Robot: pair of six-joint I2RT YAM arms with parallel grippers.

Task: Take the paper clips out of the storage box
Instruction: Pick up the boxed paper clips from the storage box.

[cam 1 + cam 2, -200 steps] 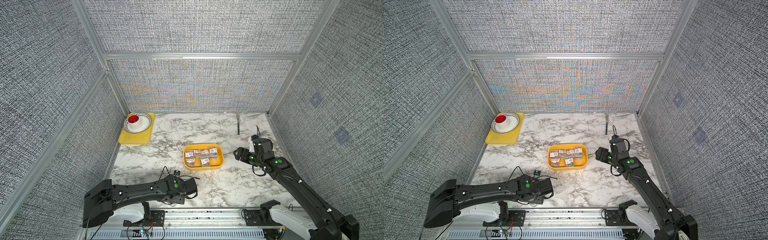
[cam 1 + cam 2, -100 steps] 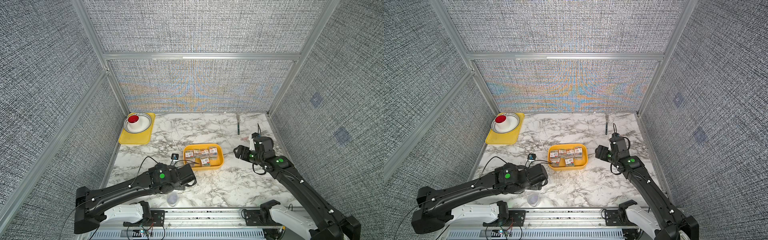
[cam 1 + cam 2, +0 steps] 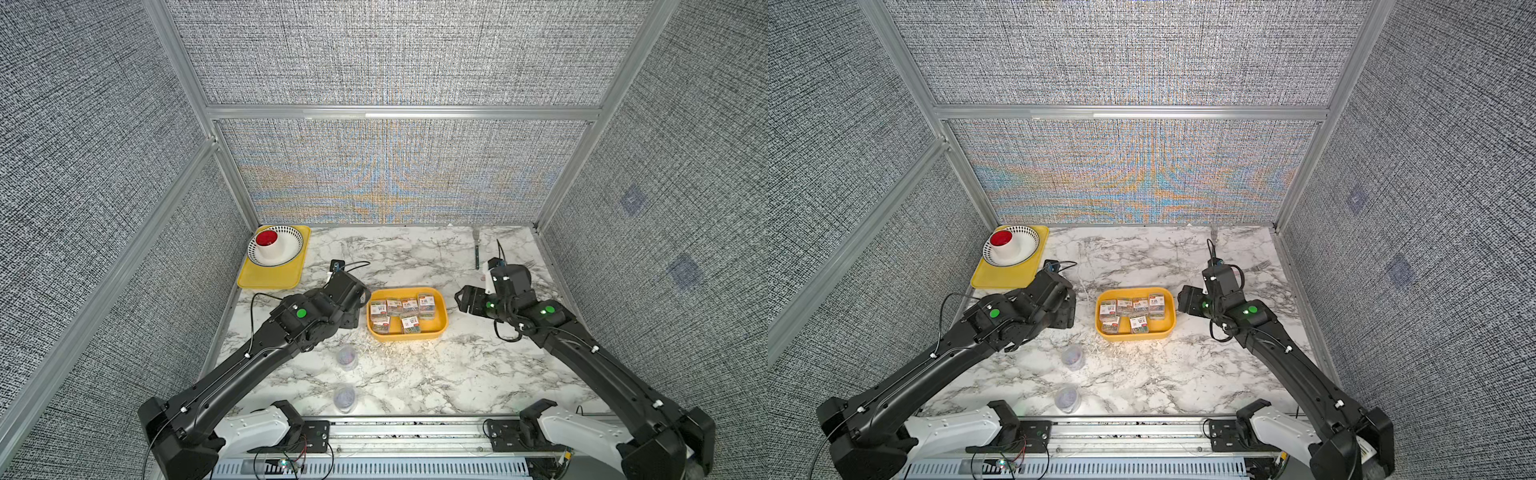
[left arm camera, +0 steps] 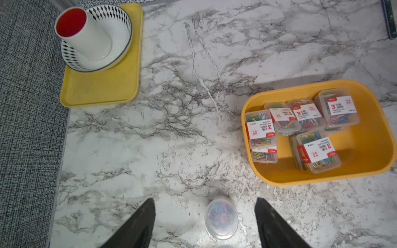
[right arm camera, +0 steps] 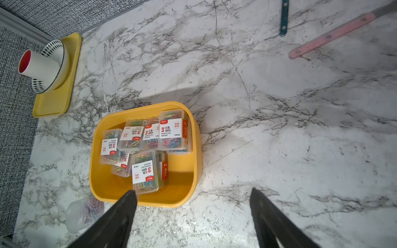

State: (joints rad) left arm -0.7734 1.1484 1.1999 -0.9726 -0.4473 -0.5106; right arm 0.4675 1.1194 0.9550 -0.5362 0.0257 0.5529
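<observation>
Left wrist: left tool point(image 4: 204, 199) agape, empty

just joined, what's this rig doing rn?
Two arms are emptying paper-clip packs from the storage box. Two round tubs already sit out on the marble table; the rectangular boxes are still inside. The left gripper hovers open by a tub, holding nothing. The right gripper is open and empty beside the storage box.
</observation>
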